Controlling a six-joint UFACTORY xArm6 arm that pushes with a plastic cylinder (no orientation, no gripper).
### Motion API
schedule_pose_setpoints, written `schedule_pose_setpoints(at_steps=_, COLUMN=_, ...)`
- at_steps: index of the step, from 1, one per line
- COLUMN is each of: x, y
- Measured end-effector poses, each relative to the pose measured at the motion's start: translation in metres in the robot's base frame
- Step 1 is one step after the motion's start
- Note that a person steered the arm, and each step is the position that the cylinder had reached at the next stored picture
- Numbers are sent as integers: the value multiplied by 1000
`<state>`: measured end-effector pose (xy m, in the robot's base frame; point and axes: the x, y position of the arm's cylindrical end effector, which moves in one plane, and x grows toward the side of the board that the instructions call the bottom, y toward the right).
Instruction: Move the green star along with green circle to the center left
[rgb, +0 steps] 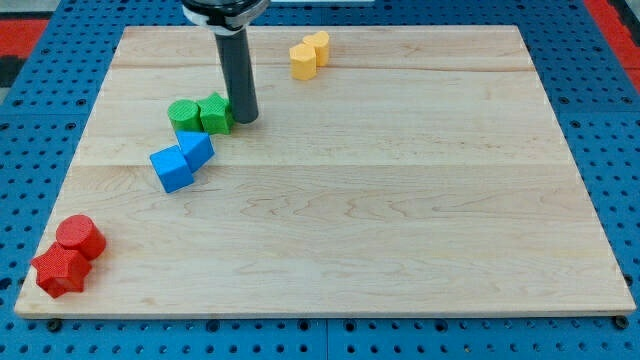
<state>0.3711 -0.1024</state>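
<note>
The green star (216, 112) and the green circle (184, 115) sit side by side, touching, in the upper left part of the wooden board (400, 220). The circle is on the star's left. My tip (244, 119) stands right against the star's right side. The rod rises from there to the view's top.
A blue cube (171, 168) and a blue triangular block (196, 149) touch each other just below the green pair. A red circle (80, 236) and a red star (59, 270) sit at the bottom left corner. Two yellow blocks (309, 54) lie near the top edge.
</note>
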Motion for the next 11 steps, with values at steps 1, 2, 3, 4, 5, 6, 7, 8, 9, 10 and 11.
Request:
schedule_pose_setpoints(at_steps=1, x=1, y=-22)
schedule_pose_setpoints(at_steps=2, x=5, y=-32)
schedule_pose_setpoints(at_steps=3, x=-11, y=-7)
schedule_pose_setpoints(at_steps=4, x=-45, y=4)
schedule_pose_setpoints(at_steps=5, x=-44, y=2)
schedule_pose_setpoints(at_steps=6, x=-26, y=-6)
schedule_pose_setpoints(at_steps=7, x=-17, y=-21)
schedule_pose_setpoints(at_steps=8, x=-16, y=-51)
schedule_pose_setpoints(at_steps=9, x=-8, y=-81)
schedule_pose_setpoints(at_steps=10, x=-1, y=-86)
schedule_pose_setpoints(at_steps=11, x=-4, y=-60)
